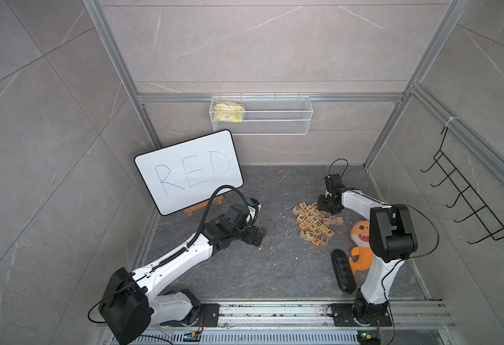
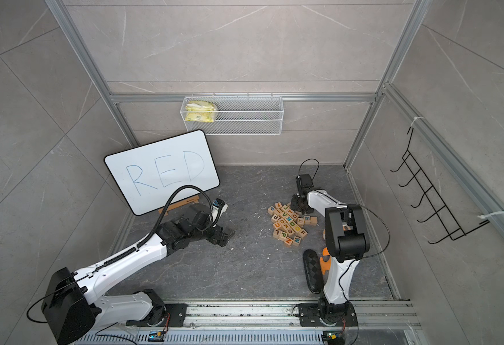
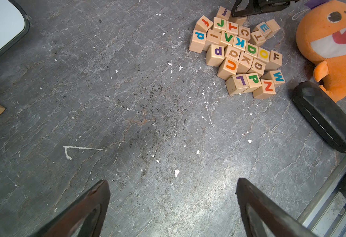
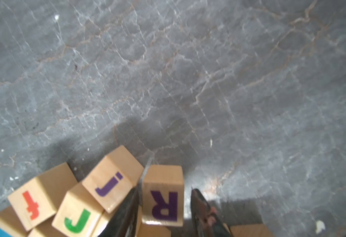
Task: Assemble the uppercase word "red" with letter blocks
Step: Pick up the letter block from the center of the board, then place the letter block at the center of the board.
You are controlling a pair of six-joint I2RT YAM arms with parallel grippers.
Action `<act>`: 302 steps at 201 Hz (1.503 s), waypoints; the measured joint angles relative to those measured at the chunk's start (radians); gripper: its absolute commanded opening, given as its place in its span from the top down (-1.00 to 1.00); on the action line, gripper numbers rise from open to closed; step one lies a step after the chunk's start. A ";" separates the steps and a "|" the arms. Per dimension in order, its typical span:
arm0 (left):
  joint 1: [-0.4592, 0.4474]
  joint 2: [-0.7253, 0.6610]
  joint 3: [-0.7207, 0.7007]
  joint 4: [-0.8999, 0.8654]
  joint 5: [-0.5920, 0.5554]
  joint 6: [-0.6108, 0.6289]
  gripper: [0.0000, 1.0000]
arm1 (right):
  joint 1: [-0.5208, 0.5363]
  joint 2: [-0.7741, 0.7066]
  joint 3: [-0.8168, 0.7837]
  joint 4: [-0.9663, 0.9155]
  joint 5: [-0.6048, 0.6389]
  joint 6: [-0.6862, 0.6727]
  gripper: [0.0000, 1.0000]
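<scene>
Wood block (image 4: 163, 205), purple R, between right gripper (image 4: 165, 188)'s half-open jaws, one gap showing; base hidden; left gripper (image 3: 172, 180) gapes, empty.

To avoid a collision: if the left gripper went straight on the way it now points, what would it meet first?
Probably the dark grey marbled tabletop; the left gripper, jaws open, tilts down toward it. The pile of light-wood letter blocks lies aside from that line. Depth is unclear.

1. Soft, even overhead light fills both top views; shadows stay faint.
2. Left wrist view is sharp, with pale glare on the tabletop (image 3: 198, 197).
3. Right wrist view is blurry; the R block (image 4: 162, 195) looks smeared, with dark shadow beside it.
</scene>
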 measured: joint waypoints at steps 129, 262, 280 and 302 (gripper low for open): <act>0.000 -0.057 0.000 -0.034 -0.057 0.000 -0.99 | 0.013 0.006 0.021 -0.043 0.023 -0.022 0.57; 0.572 -0.416 0.007 -0.239 -0.008 -0.131 -0.97 | 0.835 0.142 0.471 -0.130 0.000 -0.004 0.42; 0.588 -0.418 -0.012 -0.258 -0.017 -0.143 -0.95 | 0.879 0.239 0.547 -0.169 0.016 0.069 0.42; 0.602 -0.433 -0.030 -0.288 -0.035 -0.153 -0.95 | 0.924 0.337 0.638 -0.212 0.025 0.166 0.43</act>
